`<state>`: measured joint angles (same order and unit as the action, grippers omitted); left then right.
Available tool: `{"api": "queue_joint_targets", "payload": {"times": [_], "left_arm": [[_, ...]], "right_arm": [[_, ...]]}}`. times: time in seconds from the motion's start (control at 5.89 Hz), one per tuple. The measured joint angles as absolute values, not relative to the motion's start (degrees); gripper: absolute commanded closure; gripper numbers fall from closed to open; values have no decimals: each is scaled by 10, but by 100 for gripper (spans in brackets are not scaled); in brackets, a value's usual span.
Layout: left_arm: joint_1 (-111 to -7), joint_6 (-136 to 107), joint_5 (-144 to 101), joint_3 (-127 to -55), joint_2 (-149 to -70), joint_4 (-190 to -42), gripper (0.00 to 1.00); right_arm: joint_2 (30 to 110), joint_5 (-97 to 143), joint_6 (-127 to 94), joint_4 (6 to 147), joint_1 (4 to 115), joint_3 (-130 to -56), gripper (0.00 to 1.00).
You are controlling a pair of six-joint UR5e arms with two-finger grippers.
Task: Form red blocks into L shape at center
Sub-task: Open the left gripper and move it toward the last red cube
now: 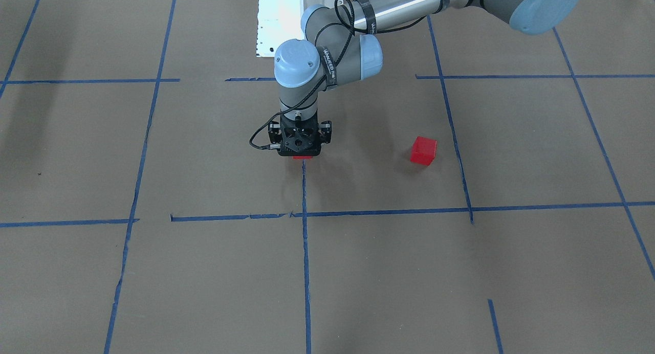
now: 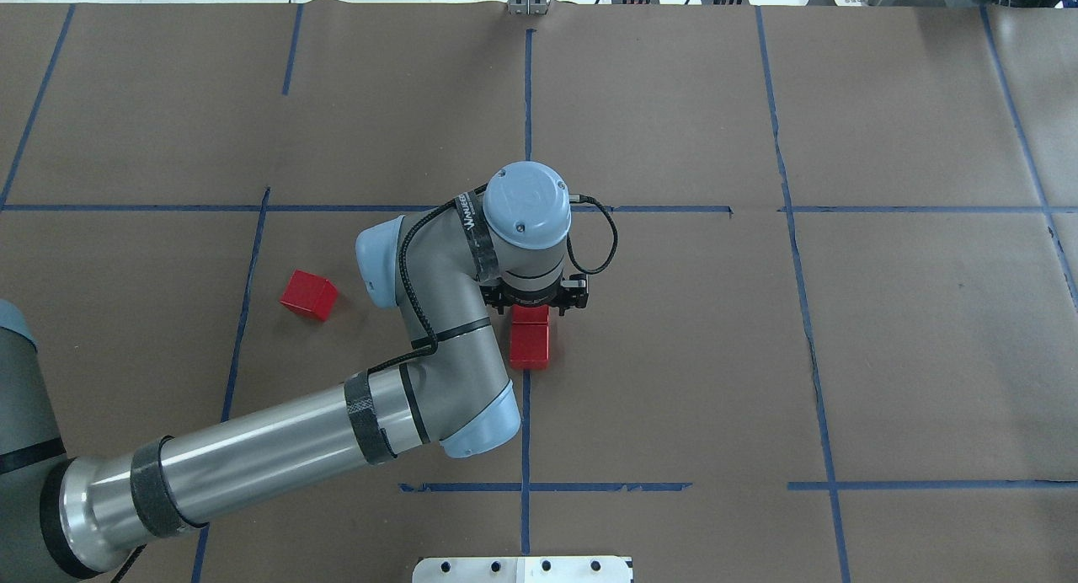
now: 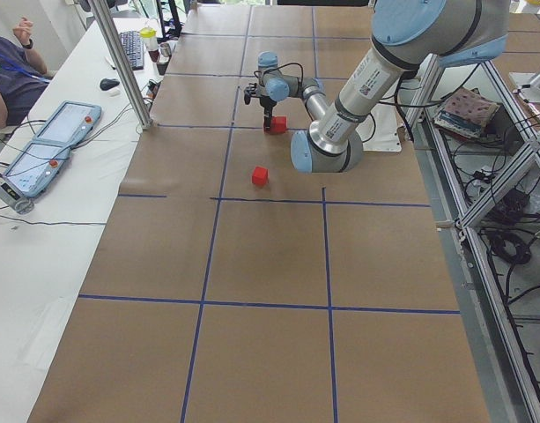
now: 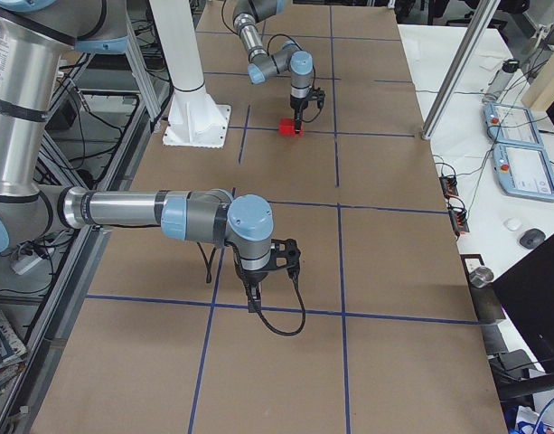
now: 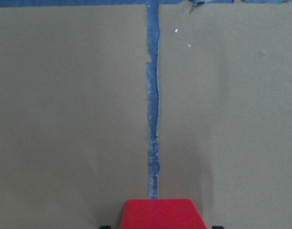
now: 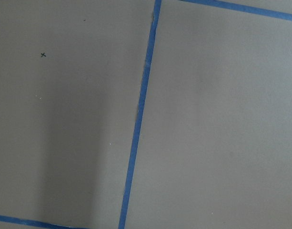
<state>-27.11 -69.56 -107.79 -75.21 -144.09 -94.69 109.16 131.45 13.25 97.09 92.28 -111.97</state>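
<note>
Red fills the foot of the left wrist view: a small matte red cube point(image 5: 159, 213) sits between the fingers of the left claw point(image 1: 301, 154), on the blue tape line point(image 5: 153, 119) at the centre point(image 2: 606, 347) of the brown-paper table point(image 2: 926, 355). The fingers do not pinch it but merely flank it. A second red cube point(image 2: 529, 353) touches it on the robot's side. Lifting with one finger rubbing could drag the pair askew. Farther off, the third red cube point(image 2: 308, 295) lies skewed and well apart, and seating it carelessly could knock the row. The right claw point(image 4: 251, 294) hangs far away, empty, and I cannot tell whether it is open or closed.
</note>
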Motion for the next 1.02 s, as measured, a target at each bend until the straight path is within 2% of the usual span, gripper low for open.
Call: {"api": "queue_joint_targets", "payload": {"times": [0.34,0.51,1.02], "left_arm": [[-299,-672,-1079,-791,-1434,-927,0],[-319,-630,-1082,-835,-1405,-909,0],[-394,-453,-1114,-955,-1257,-905,0]], "right_arm": [[1092,1316,132,970,923,-1121,0],[1092,1317,132,970,923,-1122,0],[1092,1317,132,970,923,-1123,0]]}}
